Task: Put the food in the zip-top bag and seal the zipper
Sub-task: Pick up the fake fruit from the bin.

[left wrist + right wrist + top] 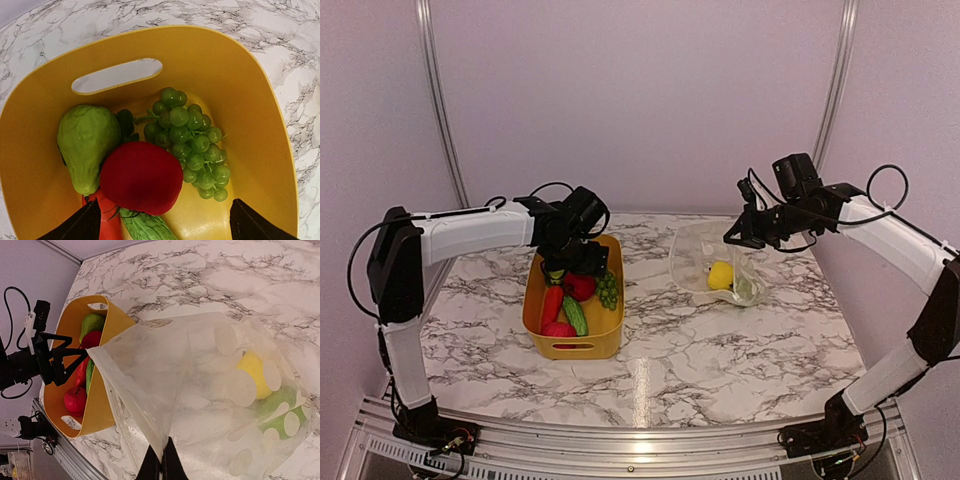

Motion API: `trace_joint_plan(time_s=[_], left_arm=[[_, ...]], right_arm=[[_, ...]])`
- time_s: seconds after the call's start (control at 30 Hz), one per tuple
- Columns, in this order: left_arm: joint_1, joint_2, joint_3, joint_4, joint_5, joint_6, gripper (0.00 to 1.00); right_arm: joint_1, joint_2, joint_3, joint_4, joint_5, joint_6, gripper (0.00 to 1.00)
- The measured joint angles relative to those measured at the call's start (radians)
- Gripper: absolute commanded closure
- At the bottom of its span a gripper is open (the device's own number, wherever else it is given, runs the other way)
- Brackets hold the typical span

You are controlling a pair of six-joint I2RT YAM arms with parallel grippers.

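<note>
The clear dotted zip-top bag [692, 252] lies on the table with its mouth held up. It holds a yellow lemon [254, 369] and a green apple [280, 412]. My right gripper [161, 462] is shut on the bag's mouth edge, where the zipper strip [127, 395] runs. My left gripper [165, 231] is open, low over the yellow bin [225, 55]. Between its fingers lie a red apple [140, 175], green grapes [192, 140], a green pear-shaped fruit [85, 140], a cucumber [145, 227] and a red-orange piece [107, 222].
The yellow bin [570, 347] stands left of centre on the marble table, the bag [185, 355] to its right. Another red fruit [558, 329] lies at the bin's near end. Walls and frame rails close in the back and sides.
</note>
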Motion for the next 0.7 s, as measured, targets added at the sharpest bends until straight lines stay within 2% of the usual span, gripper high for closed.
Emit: trace_joint_plan(time_s=[0.33,0.7], left_arm=[[0.006,0.095,0.05,-0.053,-0.1,0.268,0.09],[0.011,0.128,0.079,-0.087,-0.09,0.367,0.1]], right_arm=[[0.004,0.0,0.0,0.002,0.002,0.01,1.0],[0.016,0.0,0.0,0.003,0.009,0.047,1.0]])
